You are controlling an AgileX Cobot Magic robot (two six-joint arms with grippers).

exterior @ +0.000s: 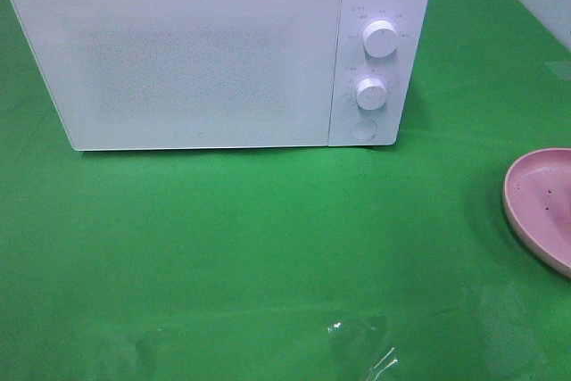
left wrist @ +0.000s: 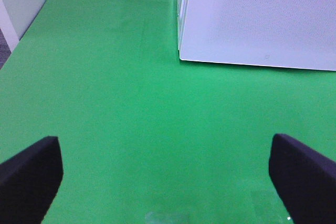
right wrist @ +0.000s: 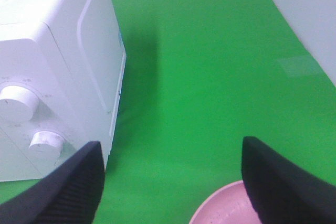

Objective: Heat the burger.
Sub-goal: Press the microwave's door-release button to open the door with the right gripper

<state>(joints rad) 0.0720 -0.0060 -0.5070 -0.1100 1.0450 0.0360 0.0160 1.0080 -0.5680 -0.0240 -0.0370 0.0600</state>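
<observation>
The burger is out of view in all three frames. The white microwave [exterior: 196,60] stands at the back of the green cloth with its door shut; two knobs [exterior: 381,39] and a button sit on its right panel. In the left wrist view my left gripper [left wrist: 168,187] is open over bare cloth, short of the microwave's front left corner [left wrist: 181,56]. My right gripper [right wrist: 173,182] is open too, with nothing between its fingers [right wrist: 68,187]. It hovers beside the microwave's right side [right wrist: 63,77], just above a pink plate [right wrist: 220,208]. Neither gripper shows in the high view.
The round pink plate [exterior: 544,202] lies at the right edge of the cloth, its visible part bare apart from a few dark specks. A pale wall [right wrist: 310,14] borders the cloth on the right, and another pale edge [left wrist: 21,3] runs along the left.
</observation>
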